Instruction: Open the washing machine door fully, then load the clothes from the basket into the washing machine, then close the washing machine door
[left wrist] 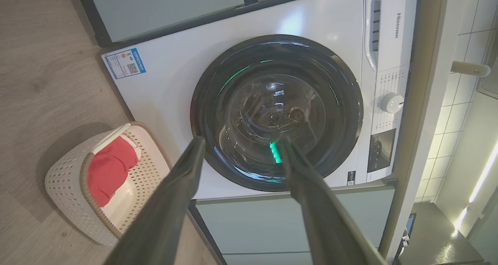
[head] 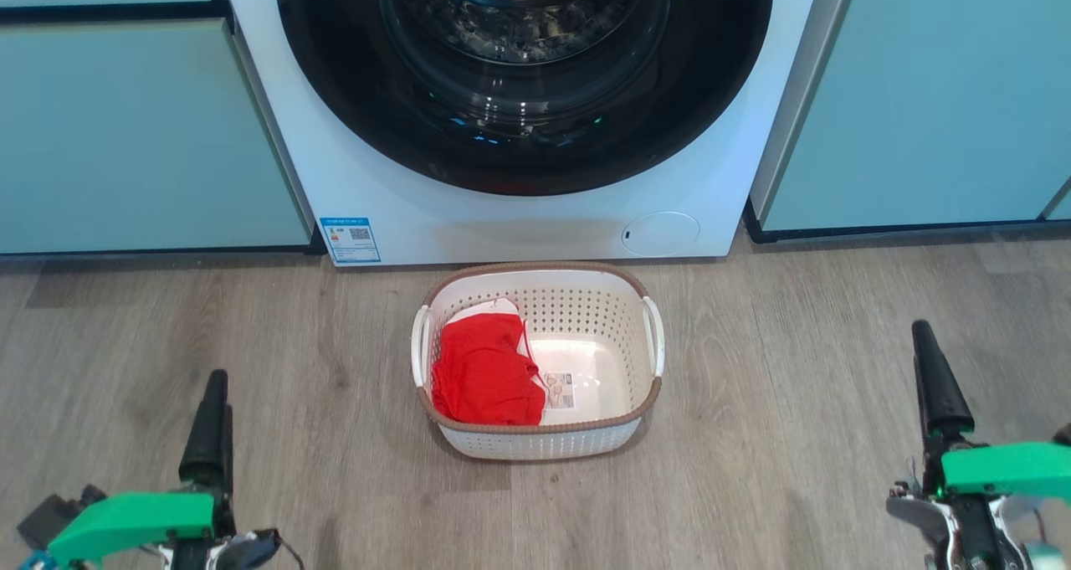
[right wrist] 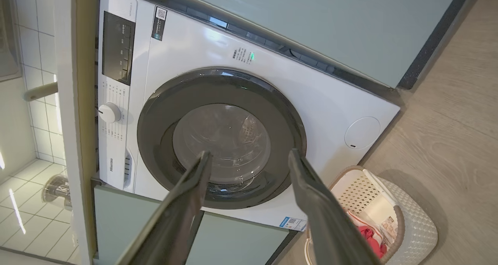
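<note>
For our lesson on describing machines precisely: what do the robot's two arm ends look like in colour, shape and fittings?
The left tool and right tool each have long, tapering dark fingers set in a bright green block-shaped housing. Bare silver metal shows under the right one's green part, thin dark cable under the left's. No markings are legible.

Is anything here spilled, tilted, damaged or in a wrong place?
Nothing stands out. The basket stands upright on the floor before the washing machine, the clothes lie inside it, and the washing machine door is shut.
</note>
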